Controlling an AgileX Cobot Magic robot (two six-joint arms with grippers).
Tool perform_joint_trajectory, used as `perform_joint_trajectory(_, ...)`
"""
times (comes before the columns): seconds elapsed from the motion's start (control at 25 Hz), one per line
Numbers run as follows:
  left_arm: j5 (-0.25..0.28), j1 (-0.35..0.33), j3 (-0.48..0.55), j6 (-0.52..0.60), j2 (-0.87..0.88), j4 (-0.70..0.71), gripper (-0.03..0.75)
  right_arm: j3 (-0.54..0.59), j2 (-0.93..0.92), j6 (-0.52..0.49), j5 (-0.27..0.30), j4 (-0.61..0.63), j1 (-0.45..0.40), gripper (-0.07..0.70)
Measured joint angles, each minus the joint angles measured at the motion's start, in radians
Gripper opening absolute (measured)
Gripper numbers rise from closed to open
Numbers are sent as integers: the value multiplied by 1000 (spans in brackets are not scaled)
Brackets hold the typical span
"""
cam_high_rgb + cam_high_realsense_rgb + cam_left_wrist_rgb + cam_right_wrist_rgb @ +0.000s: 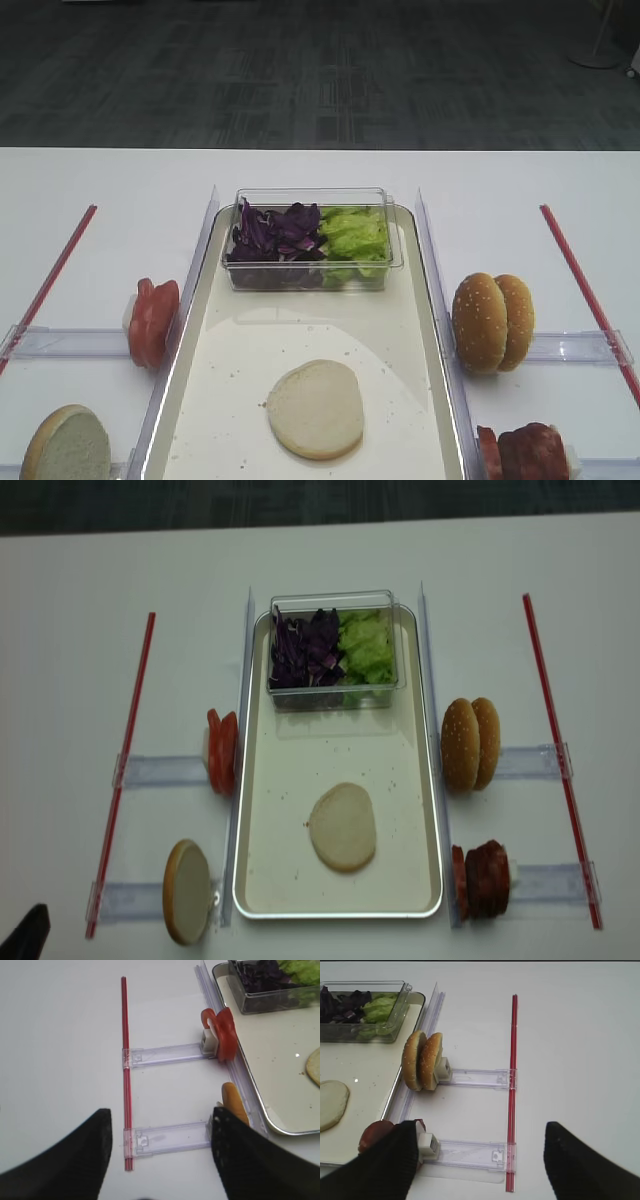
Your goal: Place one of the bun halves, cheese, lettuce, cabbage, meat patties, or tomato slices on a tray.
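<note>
Tray (425, 780) holds one bun half (342, 827) lying flat near its front, clear box (335, 652) of cabbage (305, 648) and lettuce (364, 645) at back; left gripper (159, 1150) spread wide over table beside tomato slices (221, 1034), holding nothing; right gripper (481, 1157) likewise spread, empty, near sesame buns (422, 1061)

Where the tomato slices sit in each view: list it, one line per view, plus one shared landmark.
Exterior high: tomato slices left of the tray, mid-height.
Realsense high: left of the tray, mid-height.
Left wrist: upper right, at the tray's edge.
Right wrist: not in it.
Shared landmark: the clear box of salad leaves at the tray's far end.
</note>
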Motion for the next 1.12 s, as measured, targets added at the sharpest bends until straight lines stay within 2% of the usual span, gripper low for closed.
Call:
perform_joint_trajectory(0.32, 2, 0, 0, -2, 0, 0, 464, 0, 0, 0, 0, 0, 0, 549)
perform_joint_trajectory(1.12, 6, 0, 5, -46, 0, 1, 473, 0, 0, 0, 0, 0, 0, 549)
